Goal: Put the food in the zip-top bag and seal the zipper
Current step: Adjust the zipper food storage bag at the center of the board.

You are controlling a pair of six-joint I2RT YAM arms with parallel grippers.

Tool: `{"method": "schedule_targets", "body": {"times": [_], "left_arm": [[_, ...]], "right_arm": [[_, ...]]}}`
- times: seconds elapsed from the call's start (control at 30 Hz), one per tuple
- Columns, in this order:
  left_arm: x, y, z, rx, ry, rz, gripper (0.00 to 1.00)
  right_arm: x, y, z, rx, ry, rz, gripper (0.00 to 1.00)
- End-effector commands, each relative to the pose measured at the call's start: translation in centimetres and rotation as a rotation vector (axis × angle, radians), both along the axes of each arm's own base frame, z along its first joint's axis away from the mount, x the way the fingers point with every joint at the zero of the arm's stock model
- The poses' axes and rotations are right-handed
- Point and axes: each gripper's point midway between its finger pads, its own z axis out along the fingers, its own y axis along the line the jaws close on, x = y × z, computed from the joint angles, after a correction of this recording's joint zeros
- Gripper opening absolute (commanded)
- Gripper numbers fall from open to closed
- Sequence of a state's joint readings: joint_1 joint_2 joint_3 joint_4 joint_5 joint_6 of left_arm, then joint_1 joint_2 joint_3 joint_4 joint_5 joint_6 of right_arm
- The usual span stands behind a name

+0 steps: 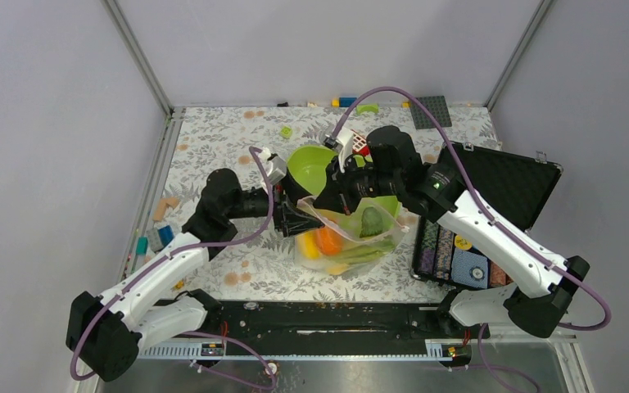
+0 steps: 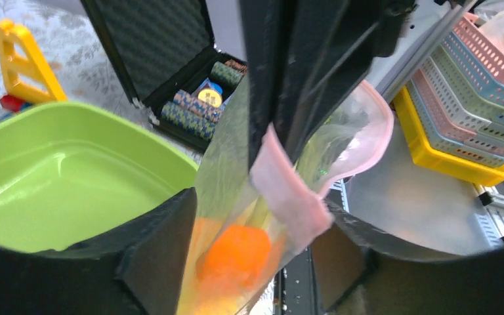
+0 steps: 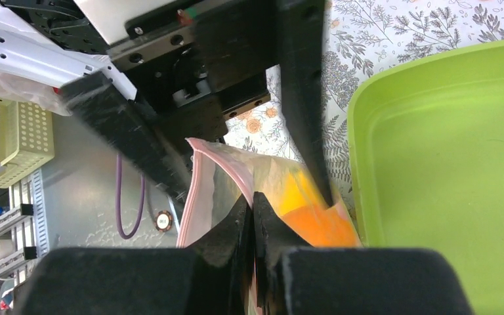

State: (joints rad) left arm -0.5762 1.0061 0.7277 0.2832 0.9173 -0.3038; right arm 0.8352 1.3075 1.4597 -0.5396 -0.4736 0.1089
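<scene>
The clear zip-top bag (image 1: 352,241) lies in front of the lime-green tray, mouth facing the tray. Inside it I see the orange-red fruit (image 1: 328,240), a yellow fruit (image 1: 309,246), a dark green piece (image 1: 371,221) and the pale green leek (image 1: 362,255). My right gripper (image 3: 252,200) is shut on the pinkish zipper strip (image 3: 197,177) at the mouth and holds it up. My left gripper (image 2: 257,207) is open, its jaws wide apart either side of the bag's left corner, with the zipper strip (image 2: 289,197) and orange fruit (image 2: 236,252) between them.
The lime-green tray (image 1: 311,160) stands just behind the bag, close to both grippers. An open black case (image 1: 491,213) with poker chips lies to the right. Small bricks (image 1: 346,101) and a grey baseplate (image 1: 431,110) sit at the back edge, more bricks (image 1: 157,237) at the left.
</scene>
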Motion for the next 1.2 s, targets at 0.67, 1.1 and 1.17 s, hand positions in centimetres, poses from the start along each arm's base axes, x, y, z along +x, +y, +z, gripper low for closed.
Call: {"method": "schedule_targets", "body": {"times": [0.67,1.1,1.17], "left_arm": [[-0.2,1.5,2.5,-0.100,-0.028,0.135,0.00],[-2.4,4.9,0.0,-0.069,-0.013,0.264,0.00],[-2.5,5.0,-0.2,-0.062,-0.005,0.270,0.00]], "right_arm": [[-1.5,-13.4,3.0,0.207,-0.412,-0.417,0.99],[-3.4,-12.9,-0.8,0.345,-0.441,-0.340,0.91],[-3.5,-12.7,-1.3,0.340,-0.448,-0.322,0.91]]}}
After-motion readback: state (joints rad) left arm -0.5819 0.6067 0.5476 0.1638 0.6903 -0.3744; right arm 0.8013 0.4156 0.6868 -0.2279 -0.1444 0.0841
